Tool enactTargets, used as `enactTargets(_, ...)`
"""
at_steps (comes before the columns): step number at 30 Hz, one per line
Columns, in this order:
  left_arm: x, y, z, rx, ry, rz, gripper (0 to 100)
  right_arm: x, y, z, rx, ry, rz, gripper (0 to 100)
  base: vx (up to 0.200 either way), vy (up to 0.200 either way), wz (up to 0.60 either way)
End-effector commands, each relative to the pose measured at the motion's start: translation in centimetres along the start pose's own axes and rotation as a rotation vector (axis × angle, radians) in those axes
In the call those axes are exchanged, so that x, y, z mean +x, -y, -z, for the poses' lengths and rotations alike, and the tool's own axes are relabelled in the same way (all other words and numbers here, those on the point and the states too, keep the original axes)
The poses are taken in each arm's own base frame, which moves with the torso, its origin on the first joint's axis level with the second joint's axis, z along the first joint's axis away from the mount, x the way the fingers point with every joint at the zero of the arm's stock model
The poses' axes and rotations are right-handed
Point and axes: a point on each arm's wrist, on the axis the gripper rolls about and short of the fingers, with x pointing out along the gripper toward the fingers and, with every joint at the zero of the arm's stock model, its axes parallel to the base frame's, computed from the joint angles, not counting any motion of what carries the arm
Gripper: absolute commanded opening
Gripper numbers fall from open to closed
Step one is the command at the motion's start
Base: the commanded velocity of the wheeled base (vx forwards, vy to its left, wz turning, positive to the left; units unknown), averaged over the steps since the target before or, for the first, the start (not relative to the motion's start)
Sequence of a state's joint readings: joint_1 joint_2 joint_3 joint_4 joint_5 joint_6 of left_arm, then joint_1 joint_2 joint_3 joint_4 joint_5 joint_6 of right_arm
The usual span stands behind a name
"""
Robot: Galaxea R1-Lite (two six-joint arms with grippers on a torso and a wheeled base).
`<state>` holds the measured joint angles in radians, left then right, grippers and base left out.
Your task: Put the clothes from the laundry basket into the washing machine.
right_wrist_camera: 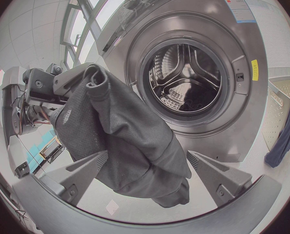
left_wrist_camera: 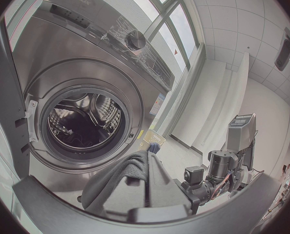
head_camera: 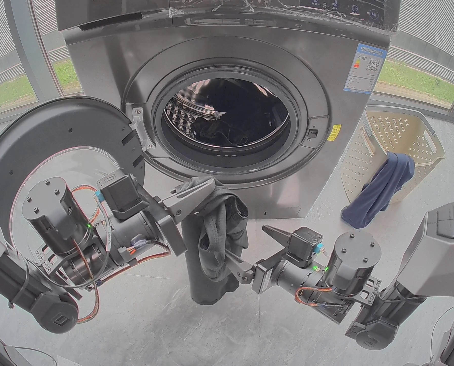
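A dark grey garment hangs below the washing machine opening, and my left gripper is shut on its top edge. The same garment drapes between the spread fingers of my right gripper, which is open around its lower part without pinching it. The drum stands open with dark clothes lying inside. At the right, a beige laundry basket leans beside the machine, and a blue garment hangs over its rim to the floor. In the left wrist view the grey garment lies over my finger.
The round machine door is swung open at the left, behind my left arm. Grey floor spreads in front of the machine. Windows stand on both sides behind the machine.
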<state>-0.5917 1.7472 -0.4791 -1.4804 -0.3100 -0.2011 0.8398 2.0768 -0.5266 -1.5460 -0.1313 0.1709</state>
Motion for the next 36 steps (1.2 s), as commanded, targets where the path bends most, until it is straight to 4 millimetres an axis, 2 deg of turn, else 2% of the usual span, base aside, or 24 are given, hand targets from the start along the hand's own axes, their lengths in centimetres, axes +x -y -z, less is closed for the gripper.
enactTargets(1, 0.1, -0.1, 0.1, 0.000, 0.002, -0.010, 0, 0.1, -0.7, 0.1, 0.000, 0.001, -0.027, 100, 0.000, 0.000, 0.00)
enactTargets(4, 0.2, -0.1, 0.3, -0.002, -0.003, -0.019, 0, 0.2, -1.2, 0.0, 0.002, 0.009, -0.044, 100, 0.000, 0.000, 0.00)
enactTargets(10, 0.3, 0.0, 0.6, -0.001, 0.004, -0.015, 0, 2.0, -1.2, -1.7, 0.008, 0.102, -0.039, 100, 0.000, 0.000, 0.00)
enactTargets(13, 0.1, 0.1, 0.6, -0.003, 0.000, -0.013, 0, 3.6, 0.2, -1.9, -0.003, 0.137, 0.001, 100, 0.000, 0.000, 0.00)
enactTargets(18, 0.1, 0.2, 0.5, -0.002, 0.003, -0.007, 0, 5.0, 2.2, -1.3, -0.011, 0.143, 0.056, 100, 0.000, 0.000, 0.00)
enactTargets(22, 0.1, 0.2, 0.3, 0.000, 0.015, -0.005, 0, 5.2, 3.6, -0.9, -0.016, 0.132, 0.091, 100, 0.000, 0.000, 0.00)
enactTargets(27, 0.2, 0.2, 0.2, 0.001, 0.024, -0.006, 0, 5.2, 4.3, -0.2, -0.020, 0.109, 0.111, 100, 0.000, 0.000, 0.00)
enactTargets(36, 0.2, 0.1, 0.1, 0.004, 0.030, -0.008, 0, 5.1, 6.8, -0.5, -0.035, 0.113, 0.175, 100, 0.000, 0.000, 0.00)
